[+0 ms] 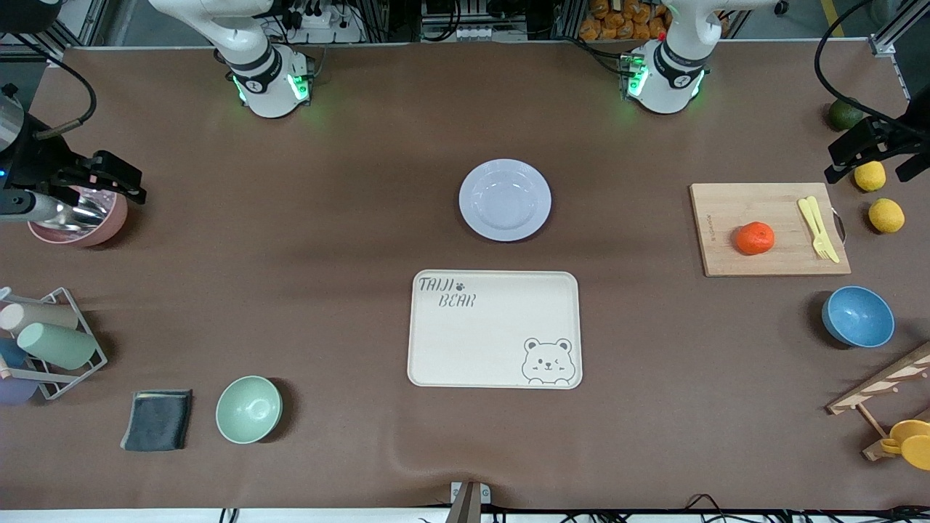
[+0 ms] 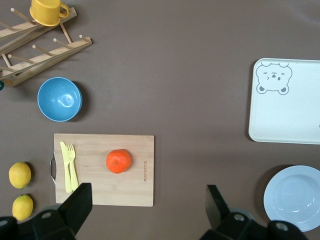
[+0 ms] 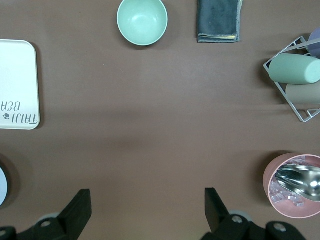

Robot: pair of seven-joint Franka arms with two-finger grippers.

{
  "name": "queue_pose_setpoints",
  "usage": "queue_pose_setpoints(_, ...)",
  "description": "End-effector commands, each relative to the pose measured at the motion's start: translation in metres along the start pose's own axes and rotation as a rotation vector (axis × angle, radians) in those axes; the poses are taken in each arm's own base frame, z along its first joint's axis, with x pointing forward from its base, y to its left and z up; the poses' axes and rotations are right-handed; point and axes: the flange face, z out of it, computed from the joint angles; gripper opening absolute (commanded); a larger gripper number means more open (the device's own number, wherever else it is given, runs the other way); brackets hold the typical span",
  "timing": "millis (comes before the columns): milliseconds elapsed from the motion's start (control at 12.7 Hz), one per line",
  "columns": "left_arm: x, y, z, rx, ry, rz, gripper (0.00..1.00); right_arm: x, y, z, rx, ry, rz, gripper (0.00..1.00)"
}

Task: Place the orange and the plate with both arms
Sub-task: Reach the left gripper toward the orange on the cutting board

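I saw both sets of fingers spread wide and empty: the left gripper (image 2: 147, 212) above the cutting board's (image 1: 770, 229) edge, the right gripper (image 3: 145, 212) over bare tabletop (image 1: 327, 240). The orange (image 1: 755, 237) sat mid-board, and the plate (image 1: 505, 200) lay just farther from the front camera than the bear tray (image 1: 494, 329), with open tabletop around both.

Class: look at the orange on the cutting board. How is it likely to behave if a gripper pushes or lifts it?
The orange is round and sits loose on the flat cutting board, so a push would probably roll it. It looks slightly flattened, which may slow that. Its skin looks smooth, so it might slip in a loose grip; it is small, likely light.
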Motion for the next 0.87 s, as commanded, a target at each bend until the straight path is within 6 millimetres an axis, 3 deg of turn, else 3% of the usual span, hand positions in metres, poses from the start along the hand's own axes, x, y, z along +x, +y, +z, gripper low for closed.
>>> queue_pose_setpoints(0,0.001,0.002,0.000,-0.018,-0.008,0.011,1.00,-0.006,-0.001,-0.003,-0.010,0.005,0.017,1.00)
queue_pose_setpoints(158,0.002,0.001,-0.004,-0.009,-0.003,0.011,1.00,-0.006,-0.003,-0.004,-0.010,0.006,0.014,1.00)
queue_pose_setpoints(315,0.006,-0.004,0.005,-0.003,-0.032,0.003,1.00,-0.005,0.000,-0.001,-0.009,-0.003,0.010,1.00)
queue_pose_setpoints(394,0.008,-0.009,0.019,-0.002,-0.070,0.001,1.00,-0.003,0.005,0.002,-0.004,-0.010,0.015,1.00)
queue_pose_setpoints(473,0.007,-0.013,0.045,-0.009,-0.153,-0.008,1.00,-0.003,0.012,0.003,0.023,-0.012,0.031,1.00)
queue_pose_setpoints(788,0.000,-0.058,0.131,-0.013,-0.214,-0.095,1.00,0.006,0.014,0.022,0.043,-0.050,0.022,1.00)
